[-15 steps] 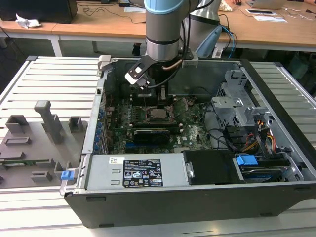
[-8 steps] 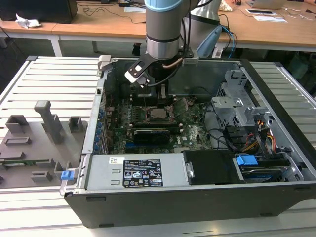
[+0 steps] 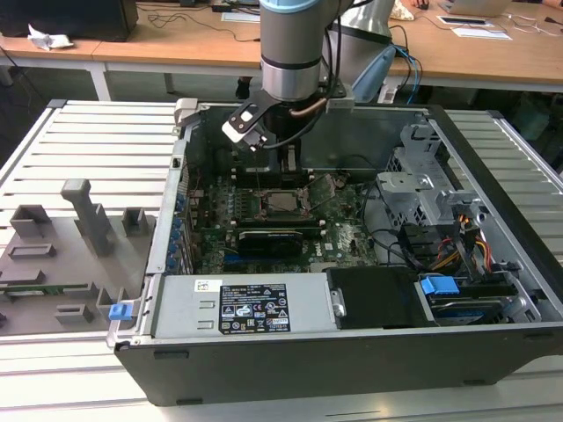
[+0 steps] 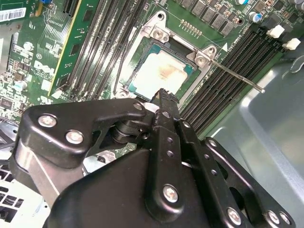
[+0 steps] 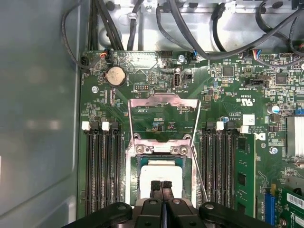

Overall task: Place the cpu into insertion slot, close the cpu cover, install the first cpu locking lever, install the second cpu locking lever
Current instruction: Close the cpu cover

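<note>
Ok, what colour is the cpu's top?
The cpu top is pale silver-grey, clearest in the second wrist view.

1. In the first wrist view, we see the claw (image 5: 161,185) covering one edge of the cpu (image 5: 160,172), and the picture's edge cuts off the claw's own body.
2. In the second wrist view, a fingertip (image 4: 165,97) hides one cpu corner, and the black linkage hides much of the motherboard (image 4: 19,80).
3. In the exterior view, the arm (image 3: 290,44) is cut off above, and the insertion slot (image 3: 283,200) is too small for us to judge the chip's seating.
</note>
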Tool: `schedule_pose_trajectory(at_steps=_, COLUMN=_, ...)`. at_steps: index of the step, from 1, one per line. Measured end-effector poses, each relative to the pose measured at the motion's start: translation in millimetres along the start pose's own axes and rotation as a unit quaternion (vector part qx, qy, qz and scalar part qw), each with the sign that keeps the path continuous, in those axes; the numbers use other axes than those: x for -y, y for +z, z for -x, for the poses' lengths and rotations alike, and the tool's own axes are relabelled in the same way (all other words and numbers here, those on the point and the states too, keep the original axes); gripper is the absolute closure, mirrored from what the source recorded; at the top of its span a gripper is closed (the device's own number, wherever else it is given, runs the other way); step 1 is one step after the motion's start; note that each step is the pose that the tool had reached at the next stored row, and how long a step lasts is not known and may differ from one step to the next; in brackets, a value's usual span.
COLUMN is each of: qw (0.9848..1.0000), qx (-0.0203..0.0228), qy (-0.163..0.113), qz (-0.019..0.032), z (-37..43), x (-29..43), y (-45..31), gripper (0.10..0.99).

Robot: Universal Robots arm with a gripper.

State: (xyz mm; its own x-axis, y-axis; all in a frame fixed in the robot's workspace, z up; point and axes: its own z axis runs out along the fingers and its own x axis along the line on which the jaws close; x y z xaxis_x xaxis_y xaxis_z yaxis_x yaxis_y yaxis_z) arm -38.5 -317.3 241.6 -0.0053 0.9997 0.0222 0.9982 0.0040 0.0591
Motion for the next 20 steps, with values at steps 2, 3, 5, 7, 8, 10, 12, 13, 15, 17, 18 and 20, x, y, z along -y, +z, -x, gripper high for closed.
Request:
schedule_pose_trajectory(at_steps=2, qw=1.0, qx=-0.0001, qy=0.0, qz=0.0001, z=0.0, x=0.0, y=-0.6, gripper=0.98)
schedule_pose_trajectory(at_steps=3, qw=1.0, qx=0.0, qy=0.0, qz=0.0, z=0.0, x=0.0, y=-0.8, gripper=0.98)
schedule_pose_trajectory(at_steps=5, qw=1.0, qx=0.0001, qy=0.0, qz=0.0, z=0.0, x=-0.1, y=-1.5, gripper=0.98)
schedule_pose_trajectory(at_steps=7, qw=1.0, qx=0.0, qy=0.0, qz=0.0, z=0.0, x=-0.1, y=-2.1, gripper=0.98)
schedule_pose_trajectory(at_steps=8, qw=1.0, qx=0.0, qy=0.0, qz=0.0, z=0.0, x=-0.1, y=-2.3, gripper=0.98)
schedule_pose_trajectory(at_steps=10, qw=1.0, qx=0.0, qy=0.0, qz=0.0001, z=-0.1, x=-0.1, y=-2.6, gripper=0.98)
schedule_pose_trajectory(at_steps=12, qw=1.0, qx=0.0001, qy=0.0, qz=0.0, z=0.0, x=-0.2, y=-3.3, gripper=0.98)
schedule_pose_trajectory(at_steps=13, qw=1.0, qx=0.0, qy=0.0, qz=0.0, z=-0.1, x=-0.2, y=-4.2, gripper=0.98)
schedule_pose_trajectory(at_steps=15, qw=1.0, qx=0.0, qy=0.0, qz=0.0, z=-0.1, x=-0.4, y=-6.1, gripper=0.98)
schedule_pose_trajectory(at_steps=17, qw=1.0, qx=0.0, qy=0.0, qz=0.0, z=-0.2, x=-0.4, y=-7.5, gripper=0.98)
schedule_pose_trajectory(at_steps=18, qw=1.0, qx=0.0, qy=0.0, qz=0.0, z=-0.2, x=-0.5, y=-8.4, gripper=0.98)
schedule_pose_trajectory(at_steps=20, qw=1.0, qx=0.0, qy=0.0, qz=0.0, z=-0.2, x=-0.6, y=-9.6, gripper=0.98)
